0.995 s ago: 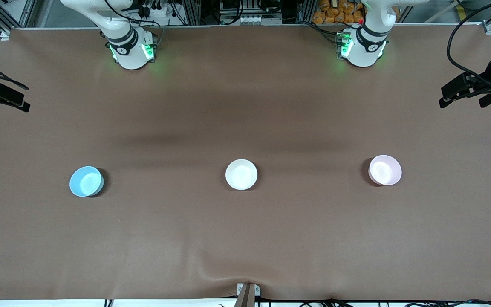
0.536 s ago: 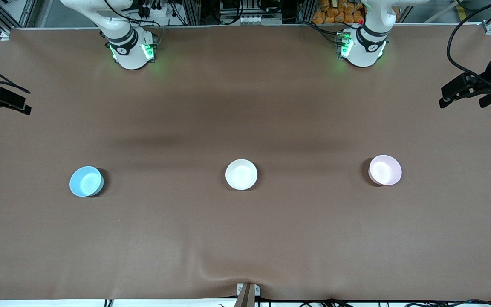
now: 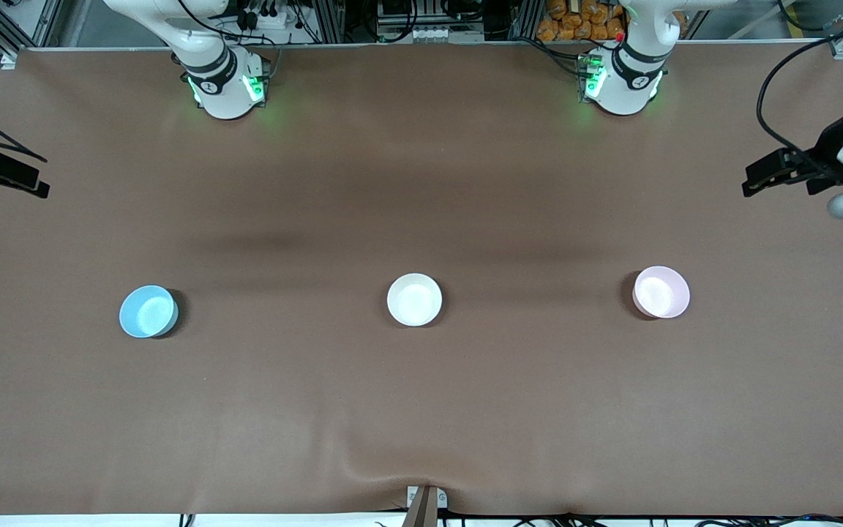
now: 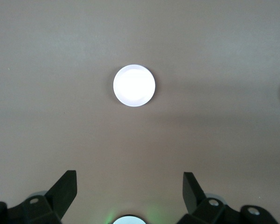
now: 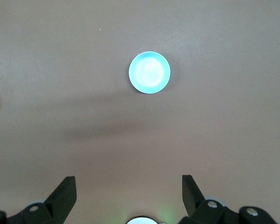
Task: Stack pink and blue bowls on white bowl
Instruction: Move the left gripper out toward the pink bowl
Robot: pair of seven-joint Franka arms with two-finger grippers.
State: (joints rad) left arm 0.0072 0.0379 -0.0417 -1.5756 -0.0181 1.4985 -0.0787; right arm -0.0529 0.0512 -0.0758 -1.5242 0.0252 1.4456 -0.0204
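Three bowls stand in a row across the middle of the table. The white bowl [image 3: 414, 299] is in the centre. The pink bowl [image 3: 661, 292] is toward the left arm's end and the blue bowl [image 3: 148, 311] toward the right arm's end. My left gripper [image 3: 765, 176] hangs high over its end of the table, open and empty [image 4: 129, 179]. Its wrist view shows the pink bowl [image 4: 134, 85], nearly white there. My right gripper [image 3: 12, 179] hangs high over its end, open and empty [image 5: 129, 183]. Its wrist view shows the blue bowl [image 5: 149, 72].
The brown table cover [image 3: 421, 410] has a wrinkle near its front edge by a small metal bracket [image 3: 425, 501]. The two arm bases [image 3: 225, 84] [image 3: 623, 80] stand along the back edge. Wide bare cover surrounds each bowl.
My left gripper has shifted slightly inward over its end of the table. My right gripper has barely moved. The bowls have not moved.
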